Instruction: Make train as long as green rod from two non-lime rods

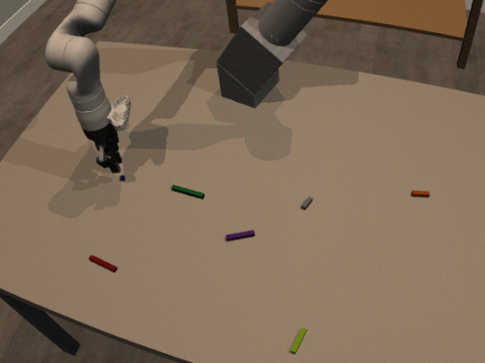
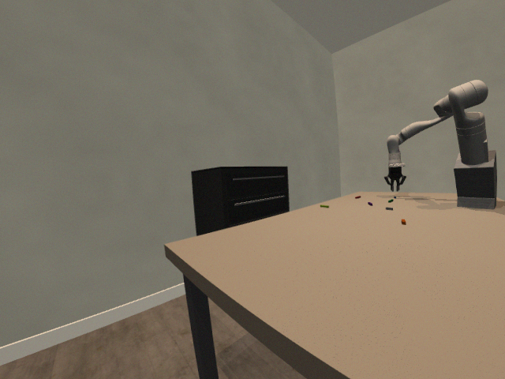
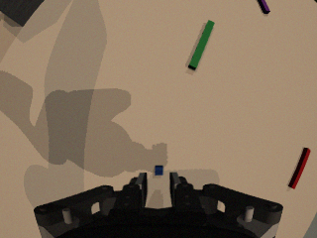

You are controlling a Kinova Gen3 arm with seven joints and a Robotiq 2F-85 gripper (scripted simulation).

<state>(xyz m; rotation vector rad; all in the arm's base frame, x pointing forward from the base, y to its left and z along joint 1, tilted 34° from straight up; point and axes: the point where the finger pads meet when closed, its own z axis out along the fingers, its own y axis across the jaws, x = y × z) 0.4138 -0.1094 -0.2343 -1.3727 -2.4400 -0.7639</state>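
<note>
My gripper [image 1: 114,170] [image 2: 394,189] [image 3: 158,181] is partly open and empty, above the table, pointing down. The small blue rod [image 1: 122,178] [image 2: 394,197] [image 3: 158,171] lies on the table below and just beyond the fingertips, in line with the gap. The green rod [image 1: 187,191] [image 2: 390,200] [image 3: 201,45] is the nearest other rod. The red rod [image 1: 103,262] [image 3: 299,169], purple rod [image 1: 240,235] [image 3: 264,6], grey rod [image 1: 307,203] and orange rod [image 1: 420,193] [image 2: 403,222] lie apart. No rods touch.
The lime rod [image 1: 298,340] [image 2: 323,206] lies near the table's front edge. The arm's dark base block [image 1: 247,69] [image 2: 475,183] stands at the back of the table [image 1: 387,280]. A wooden shelf [image 1: 376,2] stands behind the table. A black cabinet [image 2: 252,191] stands beyond its side.
</note>
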